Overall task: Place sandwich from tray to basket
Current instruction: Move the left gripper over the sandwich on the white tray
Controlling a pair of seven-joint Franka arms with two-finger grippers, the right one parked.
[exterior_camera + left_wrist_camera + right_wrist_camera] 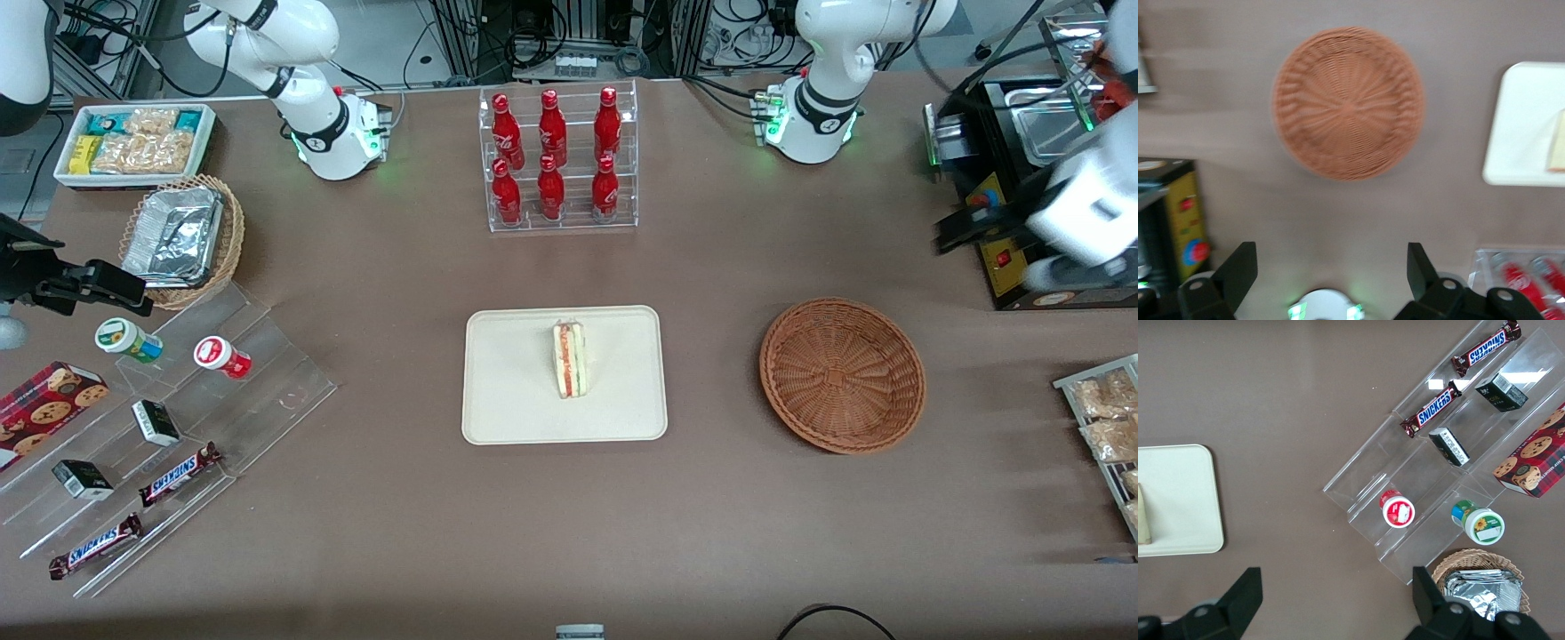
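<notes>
Mid-frame, front view: sandwich (pixel 571 359) on tray (pixel 511 391). Pick step, prob. L gripper (pixel 1331 259), upper frame, working arm's end, jaws wide; next: centre over sandwich, lower, pinch, then basket (pixel 843 375).

The table (pixel 676 533) has a smooth, brown surface with a diffuse light sheen. Metal uprights (pixel 690 37) adjoin its edge farthest from the front camera. The floor (pixel 384 43) is gray.
</notes>
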